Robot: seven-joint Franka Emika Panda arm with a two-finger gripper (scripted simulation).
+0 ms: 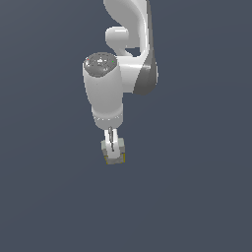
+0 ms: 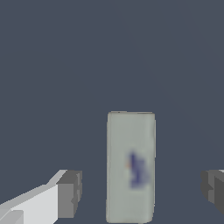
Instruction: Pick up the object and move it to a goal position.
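The object is a small pale grey-white box with a bluish printed mark on its face. In the wrist view it lies between my two dark finger pads, with a gap on each side. My gripper is open and straddles the box without touching it. In the exterior view the gripper hangs straight down from the white arm, low over the box. The box's yellow edges show beside and below the finger, which hides its middle.
The flat dark grey-blue floor surrounds the box on all sides. The white arm rises above the gripper toward the top of the exterior view. No other objects show.
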